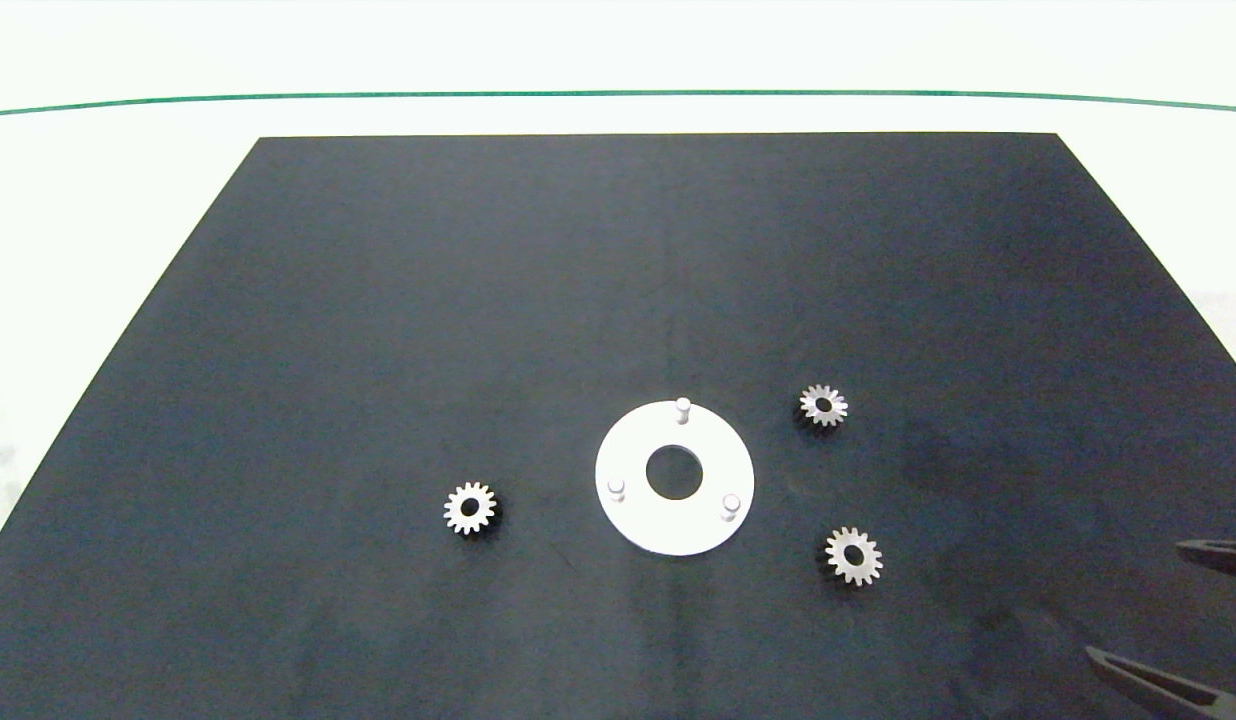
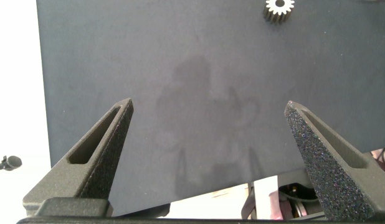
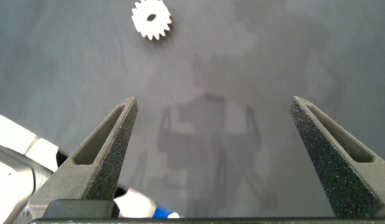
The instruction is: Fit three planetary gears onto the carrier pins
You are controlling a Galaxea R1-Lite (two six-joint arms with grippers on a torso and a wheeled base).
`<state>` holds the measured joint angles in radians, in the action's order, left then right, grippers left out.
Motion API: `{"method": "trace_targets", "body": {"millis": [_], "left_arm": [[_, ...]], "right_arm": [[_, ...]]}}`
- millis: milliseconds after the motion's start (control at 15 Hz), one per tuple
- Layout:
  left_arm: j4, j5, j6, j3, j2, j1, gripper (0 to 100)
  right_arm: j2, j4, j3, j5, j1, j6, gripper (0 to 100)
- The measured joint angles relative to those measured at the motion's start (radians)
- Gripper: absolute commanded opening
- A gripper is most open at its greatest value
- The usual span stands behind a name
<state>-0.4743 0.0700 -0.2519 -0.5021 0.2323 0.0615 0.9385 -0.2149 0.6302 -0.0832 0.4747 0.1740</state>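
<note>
A white carrier disc (image 1: 678,530) lies on the black mat, a little right of centre. Its three carrier pins (image 1: 683,406) (image 1: 616,488) (image 1: 731,506) stand bare. Three planetary gears lie flat on the mat: one left of the disc (image 1: 470,508), one to its far right (image 1: 824,405), one to its near right (image 1: 854,556). My right gripper (image 1: 1133,600) is open at the lower right, short of the near-right gear (image 3: 151,18), with nothing between its fingers (image 3: 214,99). My left gripper (image 2: 209,102) is open over bare mat, with the left gear (image 2: 280,9) well ahead of it.
The black mat (image 1: 378,300) covers most of the white table (image 1: 98,200). A thin green line (image 1: 618,94) runs across the far side of the table. The mat's front edge shows below the left fingers.
</note>
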Motion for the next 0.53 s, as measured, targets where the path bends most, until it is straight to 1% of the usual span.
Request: {"method": "trace_targets", "body": {"millis": [133,200,267,400,533], "left_arm": [[0.001,0.0,0.0,0.0,-0.001,-0.001,100],[0.001,0.0,0.0,-0.003,-0.001,-0.001,100],[0.001,0.0,0.0,-0.005,-0.002,-0.001,100],[0.001,0.0,0.0,-0.006,-0.001,0.001,100],[0.001,0.001,-0.001,-0.004,0.001,0.001,100]], "right_arm": [[0.092,0.068,-0.005,-0.038,0.06,-0.001,100],[0.137,0.118,-0.009,-0.055,0.088,-0.006,100],[0.169,0.164,-0.011,-0.063,0.114,-0.011,100],[0.216,0.201,-0.014,-0.07,0.167,-0.022,100],[0.27,0.237,-0.016,-0.071,0.188,-0.024,100]]}}
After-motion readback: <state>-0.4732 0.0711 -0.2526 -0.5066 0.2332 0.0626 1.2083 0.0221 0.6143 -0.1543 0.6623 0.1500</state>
